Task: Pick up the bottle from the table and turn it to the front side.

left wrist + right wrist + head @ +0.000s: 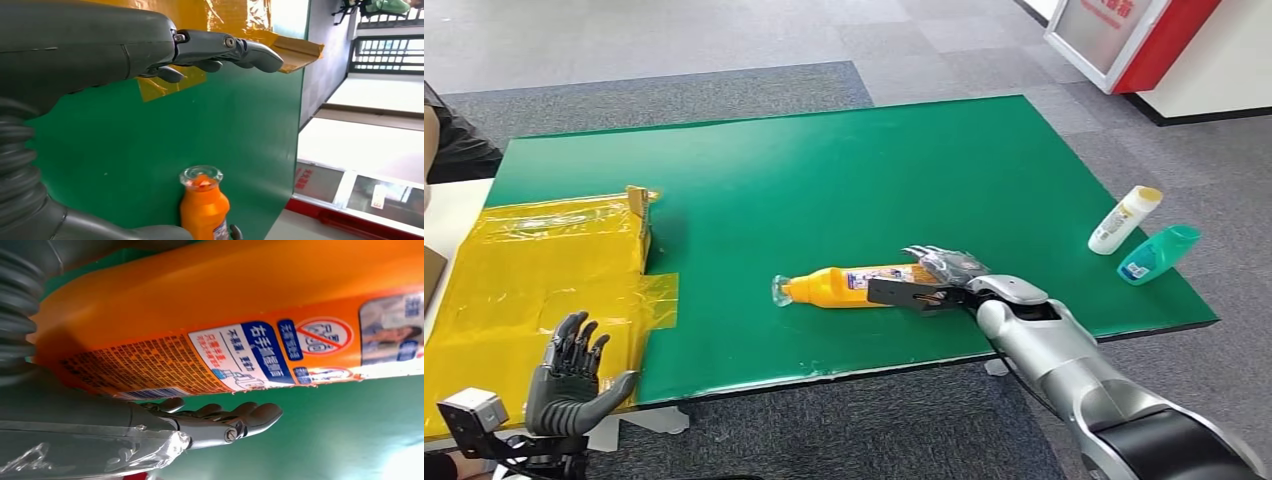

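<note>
- On the green table (824,170) are three bottles in all: one orange bottle (849,287) on its side near the front edge, its clear cap end pointing toward the robot's left, plus a white bottle with a yellow cap (1124,220) and a teal bottle (1159,253), both standing close together near the far right edge, well apart from the orange one.
- One right hand (939,275) sits at the orange bottle's base end, fingers curved over the top of it and the thumb along its near side; the bottle rests on the table surface. The right wrist view shows the printed label side of the bottle just beside the fingers, but whether the hand fully grips it I cannot tell.
- One left hand (569,375) hovers over the front left corner, palm facing sideways toward the table's middle, fingers slightly curled and holding nothing.
- One sheet of yellow plastic wrap (534,270) covers a flat box at the left, with one raised cardboard flap (638,215) at its edge.
- One red-and-white sign (1124,35) stands on the grey floor beyond the table.
</note>
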